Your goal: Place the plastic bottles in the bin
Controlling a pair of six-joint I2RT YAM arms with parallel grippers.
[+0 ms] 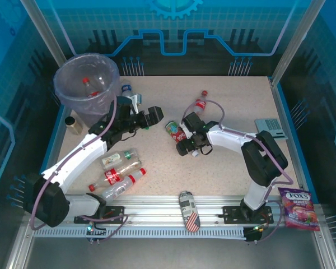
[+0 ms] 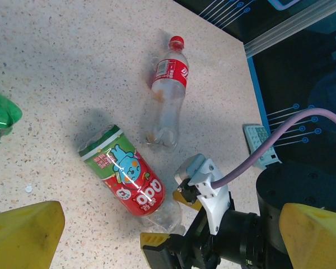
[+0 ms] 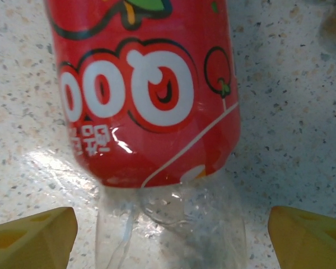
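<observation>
While the red-labelled bottle (image 3: 145, 95) lies mid-table (image 1: 235, 112), my right gripper (image 1: 186, 147) straddles its neck end, jaws apart. My left gripper (image 1: 155, 114) hovers with jaws apart, empty.

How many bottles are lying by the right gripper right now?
2. The red-labelled Qoo bottle lies between the open jaws of the right gripper; the red-capped cola bottle lies just beyond it, toward the far edge. The right arm may hide others.

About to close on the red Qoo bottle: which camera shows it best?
Left wrist: the Qoo bottle lies nearly whole on the table. Right wrist crops it to label and clear end between the open right claw. Top external shows it small.
</observation>
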